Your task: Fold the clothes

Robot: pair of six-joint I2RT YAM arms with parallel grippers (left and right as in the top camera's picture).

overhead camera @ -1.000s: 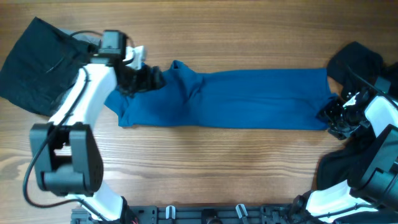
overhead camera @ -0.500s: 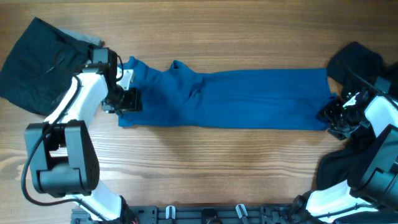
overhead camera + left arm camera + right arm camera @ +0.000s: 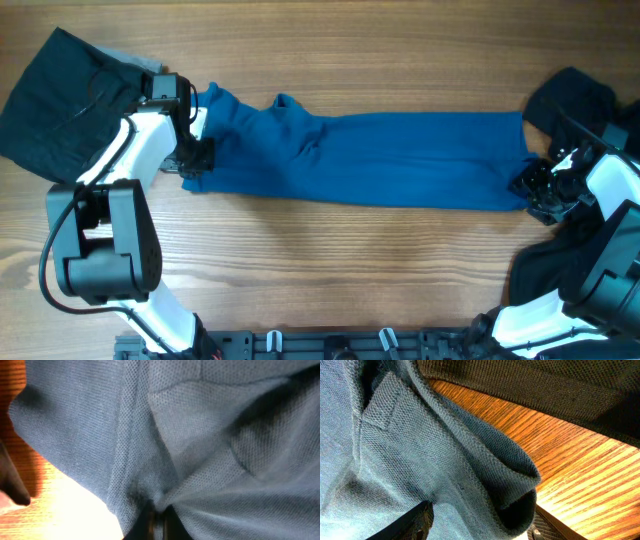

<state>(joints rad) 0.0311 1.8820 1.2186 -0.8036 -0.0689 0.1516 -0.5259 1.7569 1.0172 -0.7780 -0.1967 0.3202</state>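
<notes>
The clothes in hand are one medium-blue polo shirt (image 3: 380, 160), stretched as a long band across the table. My left gripper (image 3: 197, 160) sits at the shirt's left end. In the left wrist view its jaws (image 3: 159, 522) are pinched shut on a pucker of blue knit (image 3: 200, 450). My right gripper (image 3: 530, 190) stands part open at the right end. In the right wrist view a thick roll of blue fabric (image 3: 470, 475) fills the gap between its fingers (image 3: 415, 522), but it is not shut on the shirt.
A black garment (image 3: 60, 100) lies at the far left with a grey edge showing. More dark clothes (image 3: 545, 270) lie at the right, (image 3: 570, 100) and near the right arm's base. A dark knit (image 3: 545, 385) hangs over the bare wood (image 3: 580, 470).
My left gripper moved left along the shirt to its left end and closed on the fabric. That end lies about where it was. The right arm has not moved.
</notes>
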